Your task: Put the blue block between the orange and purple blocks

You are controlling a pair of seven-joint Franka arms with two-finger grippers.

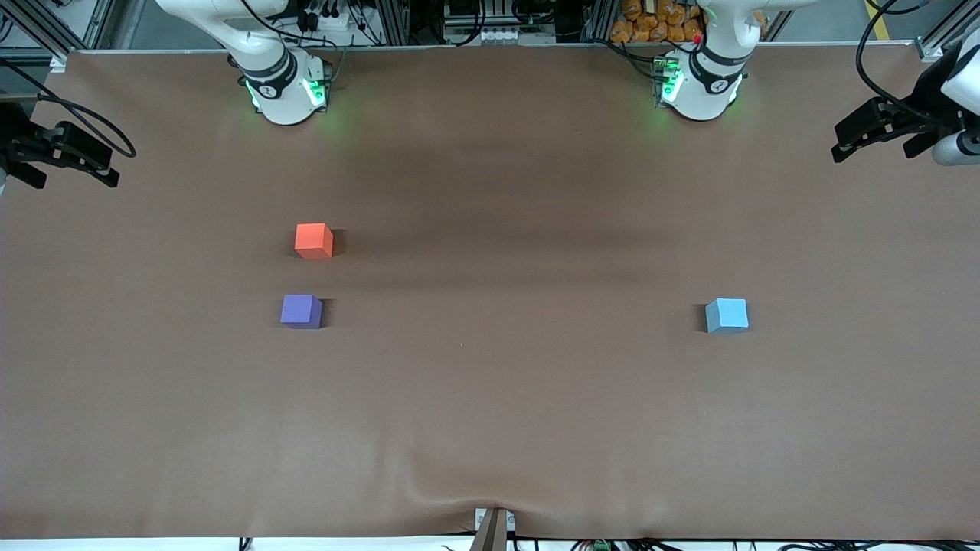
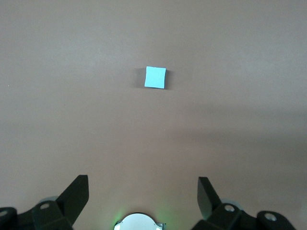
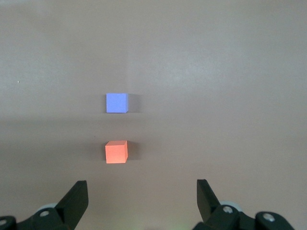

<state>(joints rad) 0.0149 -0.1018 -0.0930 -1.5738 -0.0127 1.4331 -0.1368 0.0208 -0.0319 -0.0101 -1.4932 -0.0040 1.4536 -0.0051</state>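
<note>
The blue block (image 1: 726,315) sits alone on the brown table toward the left arm's end; it also shows in the left wrist view (image 2: 155,77). The orange block (image 1: 314,241) and the purple block (image 1: 301,311) sit toward the right arm's end, the purple one nearer the front camera, with a small gap between them. Both show in the right wrist view, orange (image 3: 116,152) and purple (image 3: 117,103). My left gripper (image 1: 873,141) is high at the table's end, open and empty (image 2: 143,191). My right gripper (image 1: 73,172) is high at the other end, open and empty (image 3: 142,194).
The brown cloth covers the table (image 1: 490,398) and has a wrinkle by a clamp (image 1: 494,528) at the front edge. The right arm's base (image 1: 285,92) and the left arm's base (image 1: 700,88) stand at the back edge.
</note>
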